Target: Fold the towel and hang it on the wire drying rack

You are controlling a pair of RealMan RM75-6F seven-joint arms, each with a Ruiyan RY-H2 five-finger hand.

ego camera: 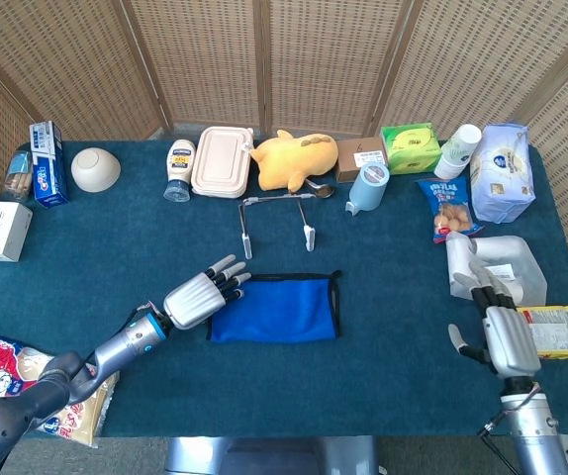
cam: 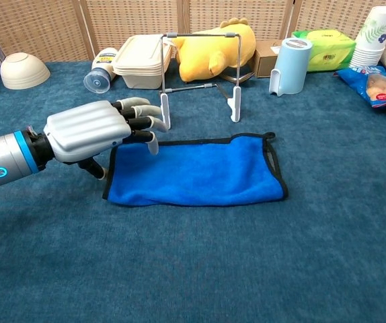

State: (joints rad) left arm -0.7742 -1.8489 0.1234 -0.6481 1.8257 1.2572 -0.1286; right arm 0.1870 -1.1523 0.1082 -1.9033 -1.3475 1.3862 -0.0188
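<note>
A blue towel (ego camera: 277, 309) (cam: 196, 171), folded into a flat rectangle with dark edging, lies on the teal table in front of the wire drying rack (ego camera: 275, 219) (cam: 199, 74). My left hand (ego camera: 203, 295) (cam: 92, 129) hovers at the towel's left edge, fingers spread over the corner and thumb low beside it, holding nothing. My right hand (ego camera: 498, 338) stays near the table's right front edge, far from the towel, fingers extended and empty; only the head view shows it.
Behind the rack sit a yellow plush toy (ego camera: 294, 158), a lidded container (ego camera: 221, 161), a mayonnaise bottle (ego camera: 179, 169) and a light blue jug (ego camera: 368, 186). A bowl (ego camera: 95, 168) stands back left. Snack bags (ego camera: 448, 208) and a white pouch (ego camera: 497, 265) crowd the right side.
</note>
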